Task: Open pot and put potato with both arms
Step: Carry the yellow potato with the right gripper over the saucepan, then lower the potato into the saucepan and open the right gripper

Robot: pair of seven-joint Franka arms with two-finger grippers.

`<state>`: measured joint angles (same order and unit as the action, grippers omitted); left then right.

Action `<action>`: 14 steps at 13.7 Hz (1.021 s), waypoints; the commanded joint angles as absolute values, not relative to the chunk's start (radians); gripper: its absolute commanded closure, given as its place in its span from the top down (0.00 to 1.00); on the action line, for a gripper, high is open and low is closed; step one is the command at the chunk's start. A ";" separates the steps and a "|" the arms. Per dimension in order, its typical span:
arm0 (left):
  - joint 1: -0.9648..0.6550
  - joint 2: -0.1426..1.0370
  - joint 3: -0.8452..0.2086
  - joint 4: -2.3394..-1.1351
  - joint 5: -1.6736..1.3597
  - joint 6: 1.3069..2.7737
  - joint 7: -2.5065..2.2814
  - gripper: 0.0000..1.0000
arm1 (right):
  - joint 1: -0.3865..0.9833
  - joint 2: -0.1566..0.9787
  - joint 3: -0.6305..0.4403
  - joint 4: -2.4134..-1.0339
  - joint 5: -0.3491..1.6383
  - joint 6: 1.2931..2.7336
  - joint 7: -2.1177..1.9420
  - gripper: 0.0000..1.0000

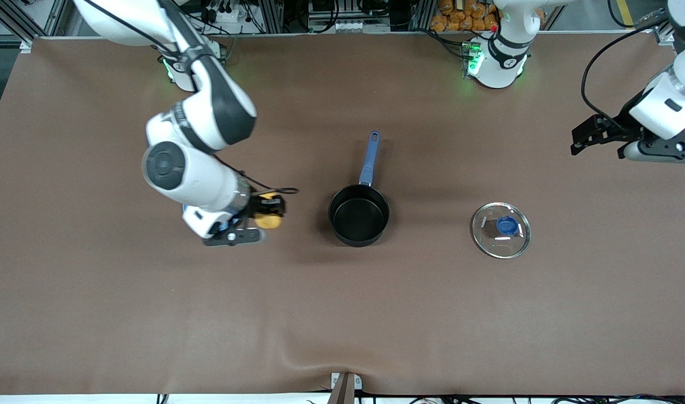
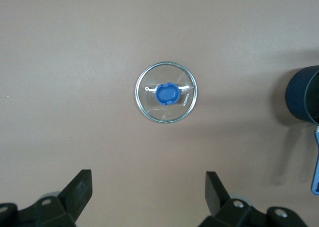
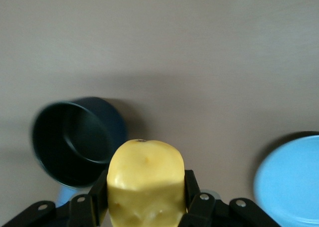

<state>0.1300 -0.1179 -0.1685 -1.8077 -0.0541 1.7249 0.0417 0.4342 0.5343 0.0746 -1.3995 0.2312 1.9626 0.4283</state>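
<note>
Bending down from its base, the right arm (image 1: 193, 146) holds its elbow high and its wrist turned low over the brown table (image 1: 95, 314), at its own end of it. The right gripper (image 1: 268, 212) is clamped tight on the potato (image 3: 145, 187), a smooth, lumpy yellow oval pinched between the black fingers (image 3: 192, 194). Just beside that gripper, toward the left arm's end, sits the pot (image 1: 358, 215): round, matte black, uncovered, with a long straight blue handle (image 1: 369, 158). A flat, light blue plate (image 3: 291, 179) shows in the right wrist view only. The left arm (image 1: 670, 84) waits, folded at its end of the table, and the left gripper (image 2: 148, 197) hangs with its fingers spread wide and holding nothing. Below it lies the lid (image 1: 501, 230), a clear glass disc with a metal rim and blue knob, flat on the table.
</note>
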 commanded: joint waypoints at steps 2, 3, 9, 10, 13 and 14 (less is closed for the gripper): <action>0.149 -0.104 -0.175 -1.726 -0.058 1.671 0.058 1.00 | 0.544 0.730 0.061 -1.123 0.253 1.968 0.652 0.00; 0.149 -0.103 -0.175 -1.715 -0.057 1.667 0.058 1.00 | 0.564 0.753 0.061 -1.112 0.253 2.002 0.687 0.00; 0.153 -0.106 -0.172 -1.697 -0.058 1.649 0.051 1.00 | 0.666 0.865 0.049 -1.115 0.238 2.129 0.749 0.00; 0.156 -0.106 -0.172 -1.692 -0.058 1.637 0.051 1.00 | 0.675 0.870 0.048 -1.123 0.227 2.129 0.749 0.00; 0.172 -0.094 -0.175 -1.658 -0.058 1.621 0.057 1.00 | 0.702 0.914 0.048 -1.123 0.209 2.132 0.779 0.00; 0.172 -0.094 -0.173 -1.658 -0.058 1.620 0.057 1.00 | 0.707 0.922 0.048 -1.123 0.196 2.138 0.781 0.00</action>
